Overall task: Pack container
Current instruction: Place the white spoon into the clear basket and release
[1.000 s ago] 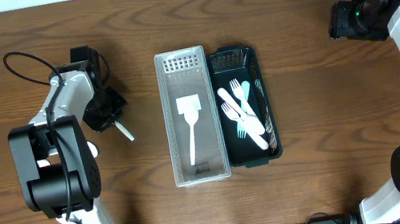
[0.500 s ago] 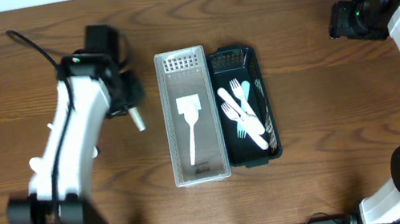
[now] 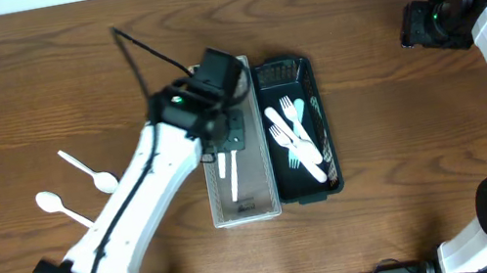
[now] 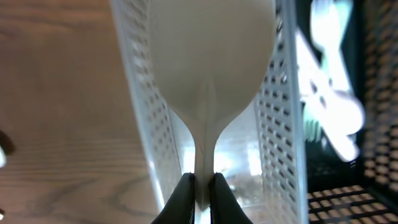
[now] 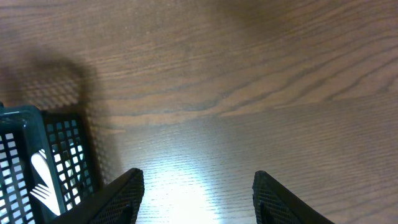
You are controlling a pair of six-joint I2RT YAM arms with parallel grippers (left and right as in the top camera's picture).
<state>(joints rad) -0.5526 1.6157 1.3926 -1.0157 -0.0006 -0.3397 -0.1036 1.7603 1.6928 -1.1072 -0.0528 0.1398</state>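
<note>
Left wrist view shows the left gripper (image 4: 200,186) pinching a spoon (image 4: 211,56) by its handle, apparently right above the white basket (image 4: 138,124), its length along the basket's. Another spoon (image 3: 236,189) lies inside; forks (image 3: 291,138) fill the dark basket (image 3: 278,73) beside it. Right gripper (image 5: 196,193), spread, sits well away

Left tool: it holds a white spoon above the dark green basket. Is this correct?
No. The left tool holds the white spoon above the white basket, not the dark green basket, which lies beside it. The left wrist view shows this.
</note>
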